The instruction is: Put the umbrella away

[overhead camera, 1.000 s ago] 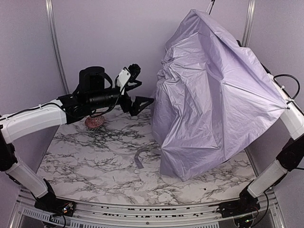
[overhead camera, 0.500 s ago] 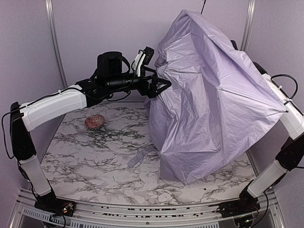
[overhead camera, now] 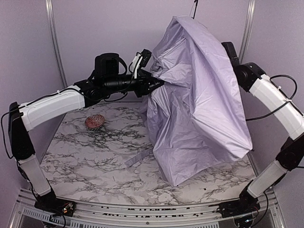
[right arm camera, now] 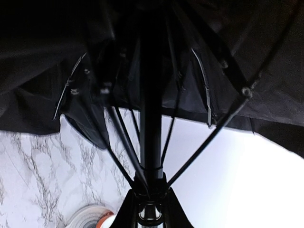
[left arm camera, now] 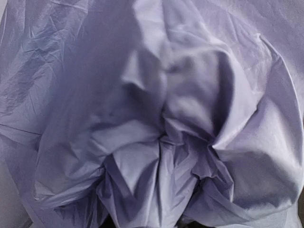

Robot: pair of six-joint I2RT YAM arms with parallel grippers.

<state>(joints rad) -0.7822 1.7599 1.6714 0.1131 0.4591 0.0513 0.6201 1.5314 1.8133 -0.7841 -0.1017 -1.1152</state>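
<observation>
Half-folded lavender umbrella (overhead camera: 199, 95) standing tall on the marble table (overhead camera: 85, 152), an arm at each side.

Its shiny pale fabric hangs in deep creases, the lower hem resting on the table. Seen from inside, the lining is black, with thin ribs fanning off a black shaft (right arm camera: 151, 118). The right gripper (right arm camera: 151, 197) is closed tight around that shaft, with the canopy spreading directly above it. The left gripper (overhead camera: 155, 85) presses into the canopy's upper left side; bunched fabric fills its camera and hides the fingers, so I cannot tell how far open it is. A reddish ball (overhead camera: 95, 121) lies on the table below and left of the left gripper, well apart from the umbrella. A grey strip (overhead camera: 137, 156) lies far below that gripper, just beside the hem.
</observation>
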